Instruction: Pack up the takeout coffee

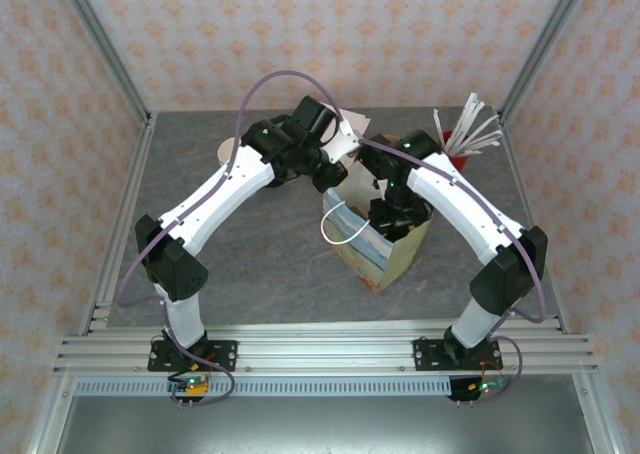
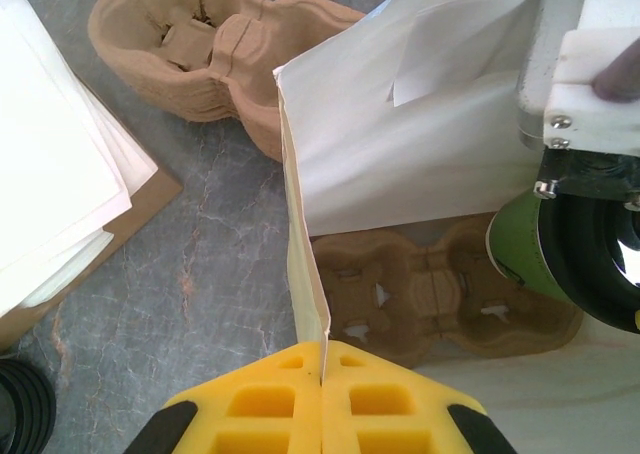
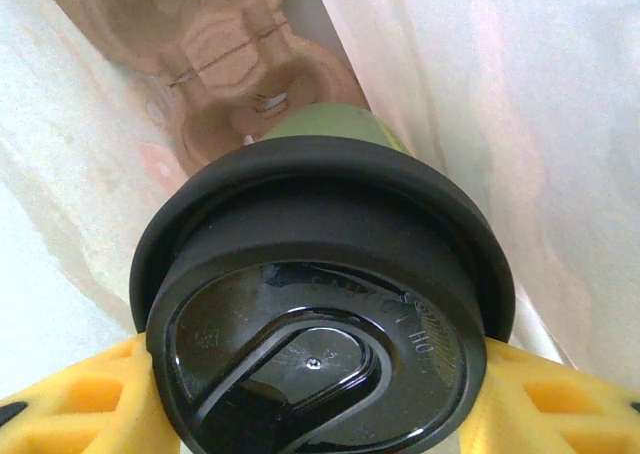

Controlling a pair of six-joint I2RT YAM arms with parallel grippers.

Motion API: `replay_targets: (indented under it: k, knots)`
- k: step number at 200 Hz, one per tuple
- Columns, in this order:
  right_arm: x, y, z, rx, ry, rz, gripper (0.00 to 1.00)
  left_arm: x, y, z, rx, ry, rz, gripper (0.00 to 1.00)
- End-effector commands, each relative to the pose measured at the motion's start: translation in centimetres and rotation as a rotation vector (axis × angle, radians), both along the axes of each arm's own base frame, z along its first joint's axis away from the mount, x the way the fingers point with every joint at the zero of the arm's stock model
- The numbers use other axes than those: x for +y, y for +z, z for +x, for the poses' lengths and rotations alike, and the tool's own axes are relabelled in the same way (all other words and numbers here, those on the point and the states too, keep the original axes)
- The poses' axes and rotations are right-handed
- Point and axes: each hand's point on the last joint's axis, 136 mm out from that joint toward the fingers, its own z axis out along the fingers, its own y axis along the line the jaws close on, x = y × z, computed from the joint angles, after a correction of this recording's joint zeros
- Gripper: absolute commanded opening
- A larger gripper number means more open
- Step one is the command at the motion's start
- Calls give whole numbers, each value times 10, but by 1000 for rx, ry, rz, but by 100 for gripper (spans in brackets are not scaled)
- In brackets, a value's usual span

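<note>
Overhead, both arms meet above the paper bag on the table, and the right gripper reaches down inside it. From the left wrist, the left gripper is pinched shut on the paper bag's rim, with the takeout coffee ahead to its right, above a cardboard carrier. From the right wrist, the right gripper's yellow fingers clasp the takeout coffee by the sides of its black lid, the cardboard carrier beyond

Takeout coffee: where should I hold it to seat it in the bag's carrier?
Grip the takeout coffee at its top, across the sides of the black lid, coming down from above, as the right gripper does. The bag walls probably block side approaches, and this leaves the base free for the carrier.
</note>
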Motion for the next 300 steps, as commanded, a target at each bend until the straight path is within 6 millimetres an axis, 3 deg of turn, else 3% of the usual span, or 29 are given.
replay_targets:
  k: [1, 89, 300]
  knots:
    - [2, -4, 2, -11, 16, -1, 46, -1, 3, -6, -2, -17, -8, 8]
    - [5, -9, 14, -61, 66, 9, 46, 0, 2, -7, 0, -16, -2, 8]
    - [1, -39, 8, -14, 66, 40, 45, 0, 1, -7, 2, -12, -4, 8]
